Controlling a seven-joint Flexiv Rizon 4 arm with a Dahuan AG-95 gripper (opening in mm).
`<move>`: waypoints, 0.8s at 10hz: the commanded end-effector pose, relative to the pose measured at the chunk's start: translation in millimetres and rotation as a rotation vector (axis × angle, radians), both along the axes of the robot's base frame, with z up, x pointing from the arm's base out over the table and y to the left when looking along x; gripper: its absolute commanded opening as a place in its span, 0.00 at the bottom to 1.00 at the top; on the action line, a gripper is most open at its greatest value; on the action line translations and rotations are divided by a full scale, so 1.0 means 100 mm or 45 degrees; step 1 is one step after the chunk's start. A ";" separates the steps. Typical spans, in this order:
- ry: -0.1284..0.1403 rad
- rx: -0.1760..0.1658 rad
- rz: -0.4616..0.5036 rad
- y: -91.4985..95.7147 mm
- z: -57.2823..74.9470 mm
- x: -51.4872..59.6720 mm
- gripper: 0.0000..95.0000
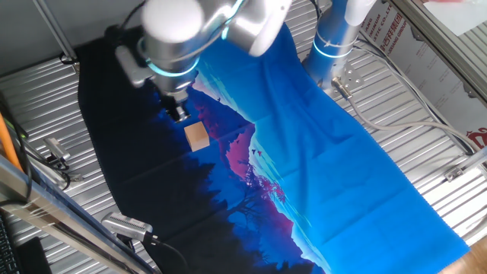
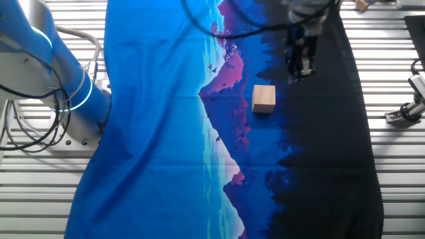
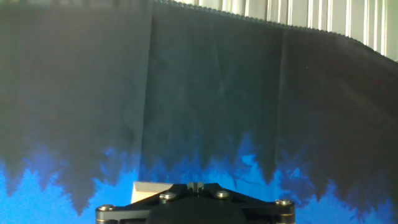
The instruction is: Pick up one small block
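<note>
The small block (image 1: pixel 198 136) is a light tan wooden cube lying on the printed cloth where the dark part meets the purple and blue. It also shows in the other fixed view (image 2: pixel 263 99) and at the bottom edge of the hand view (image 3: pixel 146 190), partly hidden by the hand. My gripper (image 1: pixel 176 114) hangs above the cloth just beside the block, over the dark part, and does not touch it. In the other fixed view the gripper (image 2: pixel 302 70) is up and to the right of the block. In the hand view the gripper (image 3: pixel 195 185) has its fingertips together, holding nothing.
The cloth (image 1: pixel 327 167) covers the slatted metal table (image 1: pixel 46 99). The arm's base (image 1: pixel 331 46) stands at the back. Clamps and cables (image 1: pixel 125 225) lie at the front left edge, and another clamp (image 2: pixel 408 109) lies beside the cloth.
</note>
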State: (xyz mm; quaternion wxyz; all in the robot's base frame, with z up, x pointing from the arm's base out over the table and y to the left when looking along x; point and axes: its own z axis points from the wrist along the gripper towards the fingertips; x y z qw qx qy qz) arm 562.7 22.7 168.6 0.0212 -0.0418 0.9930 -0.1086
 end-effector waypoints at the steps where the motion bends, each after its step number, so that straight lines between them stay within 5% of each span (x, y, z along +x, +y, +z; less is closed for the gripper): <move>1: -0.037 0.196 -0.144 -0.01 0.01 -0.01 0.00; 8: -0.089 0.200 -0.278 0.13 -0.08 -0.17 0.00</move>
